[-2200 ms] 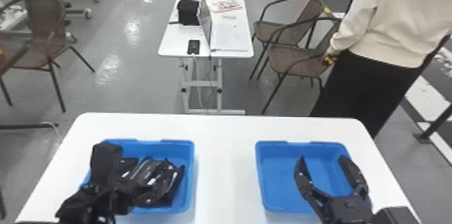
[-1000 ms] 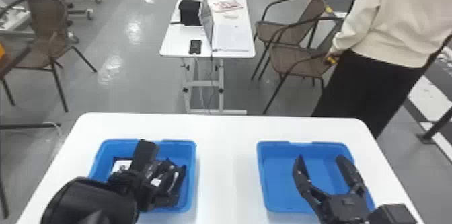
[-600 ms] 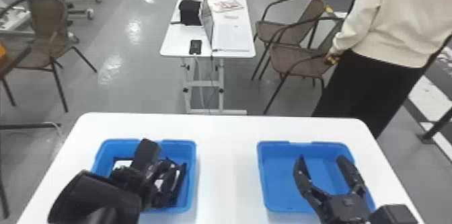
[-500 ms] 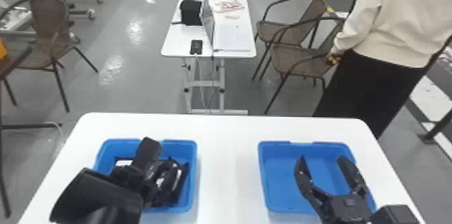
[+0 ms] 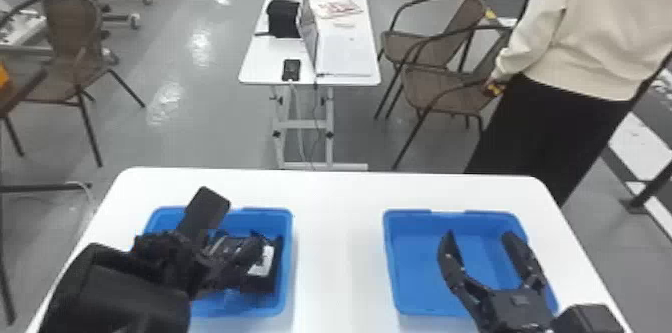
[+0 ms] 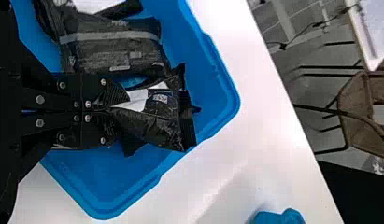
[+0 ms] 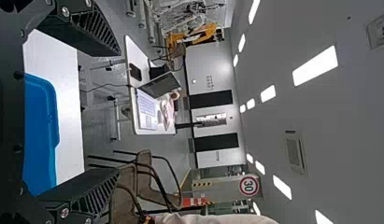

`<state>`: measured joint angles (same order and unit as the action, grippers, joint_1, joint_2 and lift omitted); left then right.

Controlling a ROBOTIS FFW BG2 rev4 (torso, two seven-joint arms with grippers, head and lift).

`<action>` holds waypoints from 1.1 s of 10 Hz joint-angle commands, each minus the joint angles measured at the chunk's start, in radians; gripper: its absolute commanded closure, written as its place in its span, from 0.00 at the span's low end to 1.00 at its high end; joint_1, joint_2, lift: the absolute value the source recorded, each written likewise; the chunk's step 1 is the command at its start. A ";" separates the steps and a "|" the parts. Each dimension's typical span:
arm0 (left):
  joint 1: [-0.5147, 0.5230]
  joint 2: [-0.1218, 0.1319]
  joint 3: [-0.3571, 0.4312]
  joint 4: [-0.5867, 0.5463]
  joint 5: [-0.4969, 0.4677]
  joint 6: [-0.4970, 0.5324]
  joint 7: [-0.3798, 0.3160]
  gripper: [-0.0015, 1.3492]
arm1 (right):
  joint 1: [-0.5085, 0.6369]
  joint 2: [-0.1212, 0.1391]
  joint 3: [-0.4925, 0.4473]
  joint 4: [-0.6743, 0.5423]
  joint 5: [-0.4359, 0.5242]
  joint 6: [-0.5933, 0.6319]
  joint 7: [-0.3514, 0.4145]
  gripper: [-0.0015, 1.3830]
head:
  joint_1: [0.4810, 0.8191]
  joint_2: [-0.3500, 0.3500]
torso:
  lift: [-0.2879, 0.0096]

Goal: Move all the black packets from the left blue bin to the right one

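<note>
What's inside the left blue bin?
Several black packets; the robot's left fingers hold one. Its left arm hides part of the bin in the head view, and anything beneath the packets is covered.

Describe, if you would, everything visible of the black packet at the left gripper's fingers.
The black packet looks like glossy, crinkled plastic, with a white patch and a flattened outer end. The left gripper pinches its other end. It is over the left blue bin; whether lifted, I cannot tell.
</note>
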<state>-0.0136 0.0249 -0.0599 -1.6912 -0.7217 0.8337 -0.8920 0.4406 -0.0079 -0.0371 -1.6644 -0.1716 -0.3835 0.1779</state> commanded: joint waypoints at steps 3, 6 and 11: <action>0.026 0.009 -0.067 -0.148 -0.117 -0.327 0.058 0.90 | -0.049 -0.023 0.046 0.017 -0.054 0.000 0.031 0.09 | 0.63 0.45 | 0.97; -0.029 -0.008 -0.097 0.048 0.035 -0.713 0.242 0.90 | -0.160 -0.058 0.097 0.091 -0.091 0.000 0.048 0.09 | 0.63 0.38 | 0.97; -0.197 0.009 -0.238 0.335 0.130 -0.933 0.340 0.90 | -0.332 -0.046 0.103 0.229 -0.100 -0.014 0.084 0.09 | 0.63 0.25 | 0.97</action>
<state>-0.2009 0.0336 -0.2836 -1.3713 -0.5942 -0.0911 -0.5511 0.1225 -0.0554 0.0660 -1.4490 -0.2694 -0.3942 0.2623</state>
